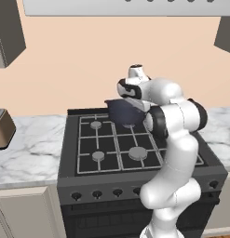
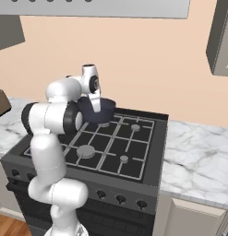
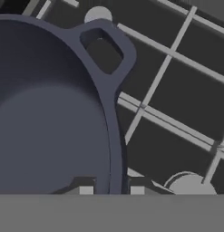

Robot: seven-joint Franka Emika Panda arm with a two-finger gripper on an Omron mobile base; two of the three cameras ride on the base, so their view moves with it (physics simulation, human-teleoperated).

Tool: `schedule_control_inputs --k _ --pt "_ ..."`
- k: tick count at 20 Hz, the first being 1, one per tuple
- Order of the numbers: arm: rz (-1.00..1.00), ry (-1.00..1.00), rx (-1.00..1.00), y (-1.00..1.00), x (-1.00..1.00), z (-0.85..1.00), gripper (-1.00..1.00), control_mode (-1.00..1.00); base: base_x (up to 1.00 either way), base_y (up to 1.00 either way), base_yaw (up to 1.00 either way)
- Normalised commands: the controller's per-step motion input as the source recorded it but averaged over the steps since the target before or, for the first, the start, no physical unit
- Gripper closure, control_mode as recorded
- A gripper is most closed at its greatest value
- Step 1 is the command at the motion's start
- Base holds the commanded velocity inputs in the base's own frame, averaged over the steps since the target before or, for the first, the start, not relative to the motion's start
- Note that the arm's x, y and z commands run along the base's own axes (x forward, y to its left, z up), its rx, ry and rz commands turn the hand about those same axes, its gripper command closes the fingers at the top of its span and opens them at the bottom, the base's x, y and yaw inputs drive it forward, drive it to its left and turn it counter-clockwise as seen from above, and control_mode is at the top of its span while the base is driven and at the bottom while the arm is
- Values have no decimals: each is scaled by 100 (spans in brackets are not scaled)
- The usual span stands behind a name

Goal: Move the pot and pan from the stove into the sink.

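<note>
The dark navy-blue pot hangs tilted just above the back burners of the stove, clear of the grates. My gripper is shut on the pot's rim from above. In the hand view the rim runs between my two fingertips, and one side handle sticks out past it. From the right base view the pot sits under my gripper, over the stove's back middle part. The pan and the sink are out of view.
White marble counter flanks the stove on the left and also on the right. A brown toaster-like box stands at the far left. A range hood hangs overhead, with wall cabinets at the sides.
</note>
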Motion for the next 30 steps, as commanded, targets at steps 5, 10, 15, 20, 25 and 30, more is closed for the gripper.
schedule_control_inputs --k 5,10,15,20,25,30 --pt "11 0 3 -8 -71 72 100 -100 0 0 0" --pt "15 -1 2 -10 -87 63 100 -100 0 0 0" --pt "16 -5 6 -4 -81 50 100 -100 0 0 0" --pt "13 -19 8 0 -69 33 100 -100 0 0 0" --pt "15 -24 7 0 -61 25 100 -100 0 0 0" --pt "18 -22 1 0 -58 8 100 -100 0 0 0"
